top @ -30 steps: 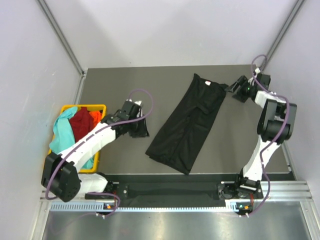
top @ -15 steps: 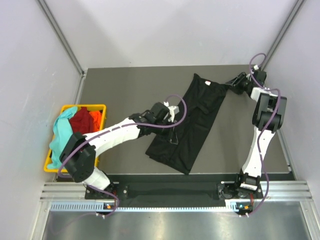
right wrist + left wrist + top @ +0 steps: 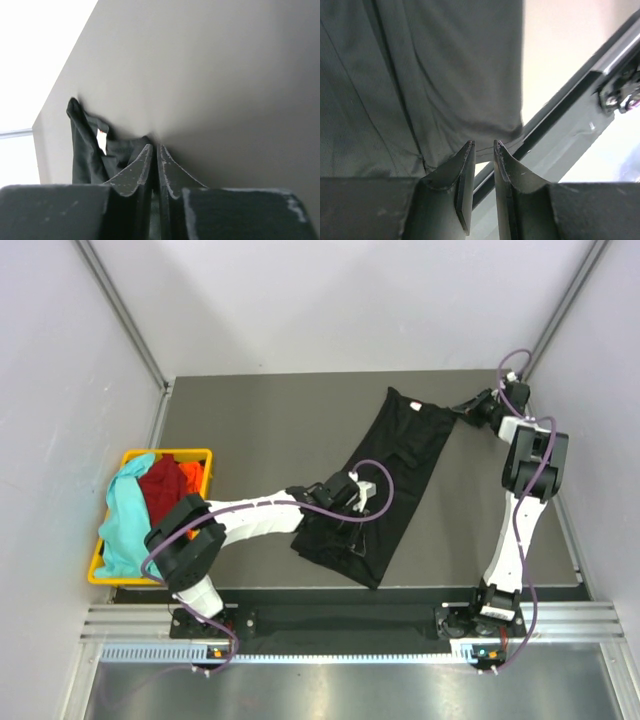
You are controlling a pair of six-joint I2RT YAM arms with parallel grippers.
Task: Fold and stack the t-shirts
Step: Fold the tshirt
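A black t-shirt (image 3: 400, 445), folded lengthwise, lies slanted across the dark table (image 3: 250, 430). My left gripper (image 3: 355, 540) hovers low over its near end. In the left wrist view the gripper (image 3: 484, 145) stands narrowly open with nothing between the jaws, its tips at the hem of the black cloth (image 3: 420, 75). My right gripper (image 3: 462, 412) is at the shirt's far right corner. In the right wrist view it (image 3: 155, 147) is shut on the edge of the shirt (image 3: 82, 150), beside the white neck label (image 3: 101, 140). Teal (image 3: 125, 505), red (image 3: 160, 485) and orange (image 3: 190, 475) t-shirts lie bunched together.
The yellow plastic basket (image 3: 205, 453) holding the coloured shirts stands at the table's left edge. A metal rail (image 3: 570, 115) runs along the near table edge just beyond the hem. Grey walls close in on both sides and the back.
My left arm swung from beside the basket to the right, out over the black shirt's near end. My right gripper moved onto the shirt's far corner and shut.
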